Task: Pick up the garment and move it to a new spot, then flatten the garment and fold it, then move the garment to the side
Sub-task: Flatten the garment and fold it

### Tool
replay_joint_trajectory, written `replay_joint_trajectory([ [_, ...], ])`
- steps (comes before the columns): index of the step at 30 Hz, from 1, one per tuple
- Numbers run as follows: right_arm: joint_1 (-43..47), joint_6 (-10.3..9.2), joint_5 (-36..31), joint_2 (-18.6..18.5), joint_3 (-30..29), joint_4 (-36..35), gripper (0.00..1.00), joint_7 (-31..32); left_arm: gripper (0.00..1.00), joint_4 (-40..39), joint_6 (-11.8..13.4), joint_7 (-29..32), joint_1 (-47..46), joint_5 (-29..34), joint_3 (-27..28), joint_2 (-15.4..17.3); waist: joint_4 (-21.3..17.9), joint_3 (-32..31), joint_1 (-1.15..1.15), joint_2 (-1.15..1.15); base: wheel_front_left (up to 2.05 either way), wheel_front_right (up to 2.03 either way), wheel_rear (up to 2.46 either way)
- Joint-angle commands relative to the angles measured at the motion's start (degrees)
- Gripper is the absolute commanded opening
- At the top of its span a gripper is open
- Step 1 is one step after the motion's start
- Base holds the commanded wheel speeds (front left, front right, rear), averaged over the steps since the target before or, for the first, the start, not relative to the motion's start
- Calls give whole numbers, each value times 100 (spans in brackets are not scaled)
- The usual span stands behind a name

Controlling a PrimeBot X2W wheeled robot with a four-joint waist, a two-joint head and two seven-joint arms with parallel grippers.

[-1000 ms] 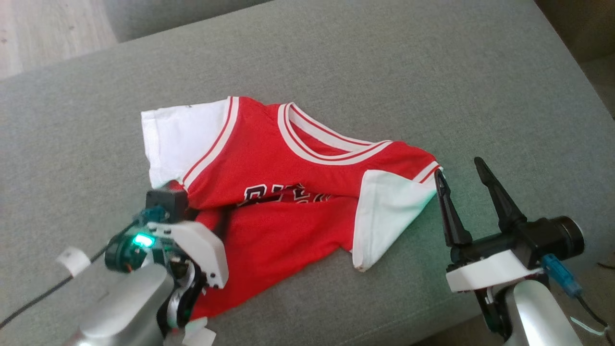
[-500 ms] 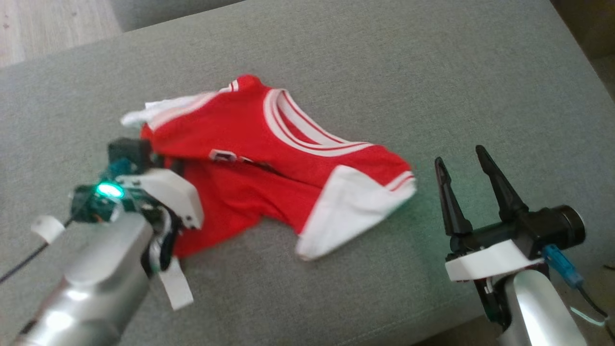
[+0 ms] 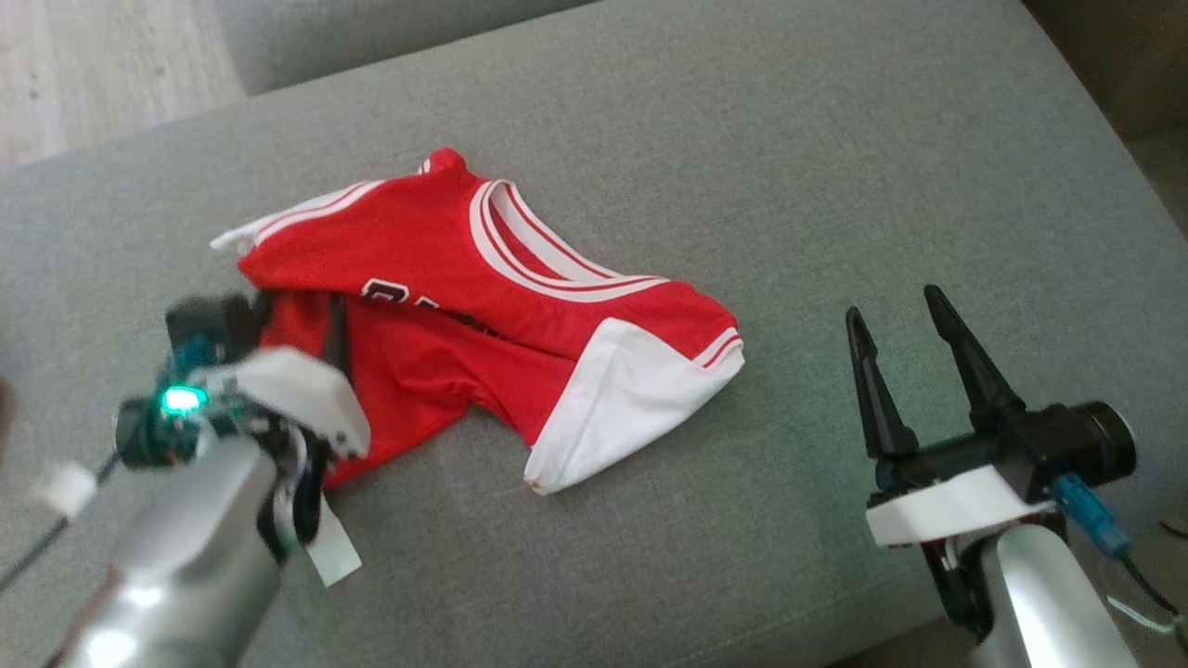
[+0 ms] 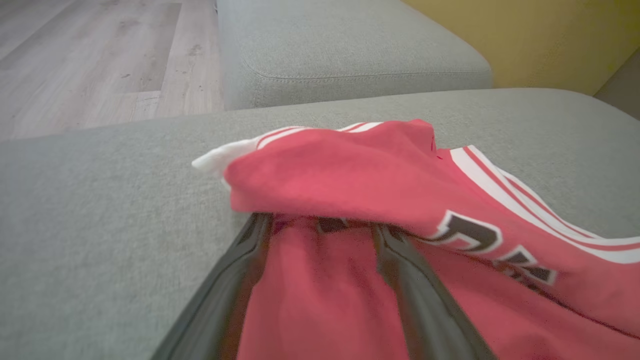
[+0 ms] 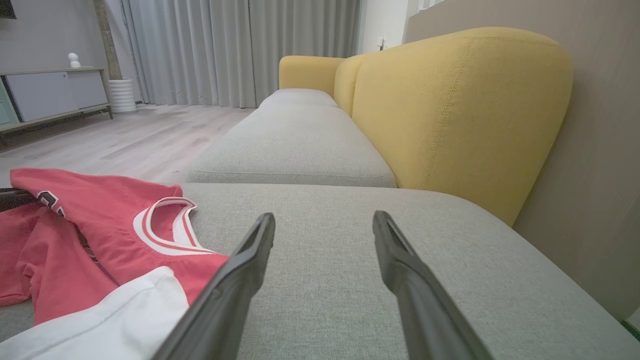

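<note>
Left gripper [image 4: 320,222]: its two dark fingers stand spread. Their tips are tucked under a raised fold of the jersey [image 3: 436,269], with red cloth lying loose between them. The jaws do not look pinched on anything, so I read it as released.
Right gripper [image 3: 893,311]: the fingers are apart and hold nothing. It hovers over bare cushion, clear of the cloth.
Key relation: the jersey lies directly ahead of and over the left fingers, and off to the left of the right gripper. The left arm is much the nearer and touches the cloth at its left end. The right gripper is near the white sleeve [image 3: 631,399] but not touching it.
Long axis: in the head view the jersey runs from upper left to lower right, from the left gripper towards the right one.
Where it lies: on the grey sofa seat cushion [image 3: 742,139], left of middle.
How it looks: a small red jersey with white sleeves and a striped white neckline [image 3: 538,250]. It is rumpled, not flat. The upper body is doubled over the lower part, so the dark lettering [image 4: 470,232] is half hidden. The far sleeve is bunched under a red hump.
Judgement: flattening looks like the work ahead, with each gripper taking the end nearest it.
</note>
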Motion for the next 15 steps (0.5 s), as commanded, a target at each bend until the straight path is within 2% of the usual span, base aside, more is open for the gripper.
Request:
replay_joint_trajectory([
  [1, 54, -4, 7, -86, 68, -175, 100, -21, 100, -396, 84, -144, 92, -63, 297, 284, 28, -85, 0, 0, 0, 0, 0],
  [7, 106, -4, 4, -76, 66, -231, 100, -21, 100, -2203, 633, -284, 1131, -242, 486, 653, -36, -169, 0, 0, 0, 0, 0],
  [8, 104, -4, 7, -72, 71, -238, 100, -21, 100, -2549, 761, -286, 1301, -209, 475, 742, -51, -165, 0, 0, 0, 0, 0],
  [9, 104, -4, 7, -72, 71, -238, 100, -21, 100, -2549, 761, -286, 1301, -209, 475, 742, -51, -165, 0, 0, 0, 0, 0],
  [11, 99, -4, 6, -60, 94, -254, 100, -21, 100, -3248, 985, -275, 1611, -152, 422, 856, -84, -143, 0, 0, 0, 0, 0],
  [13, 97, -4, 8, -48, 112, -281, 100, -21, 100, -3921, 1033, -159, 1819, -98, 205, 864, -106, -82, 0, 0, 0, 0, 0],
  [15, 82, -4, 20, -42, 120, -284, 100, -21, 100, -4369, 955, 33, 1900, -116, -61, 767, -123, -16, 0, 0, 0, 0, 0],
])
